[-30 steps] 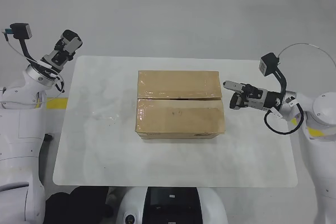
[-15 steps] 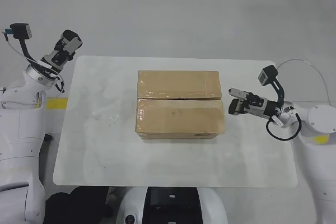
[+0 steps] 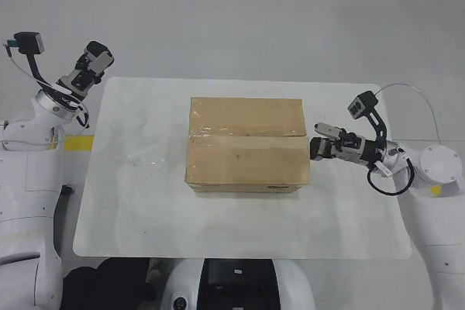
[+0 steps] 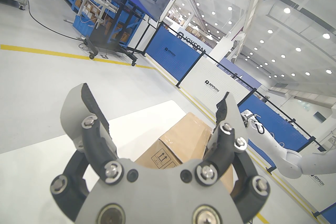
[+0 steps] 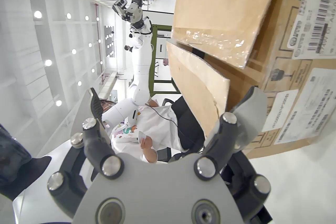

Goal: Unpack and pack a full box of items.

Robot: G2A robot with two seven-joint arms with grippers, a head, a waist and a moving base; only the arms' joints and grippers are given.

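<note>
Your box (image 3: 246,143) sits in the middle of the desk (image 3: 139,201) with both top flaps folded down, clear tape (image 5: 210,38) along the edge of the far flap (image 3: 246,116), and the seam between the flaps gaping a little at the right end. Your right gripper (image 3: 316,139) is at that end with its fingers spread apart, the corner of the near flap (image 3: 246,160) lying between them and nothing clamped. Your left gripper (image 3: 99,53) hangs in the air off the desk's far left corner, well apart from the box, its fingers likewise spread and holding nothing.
</note>
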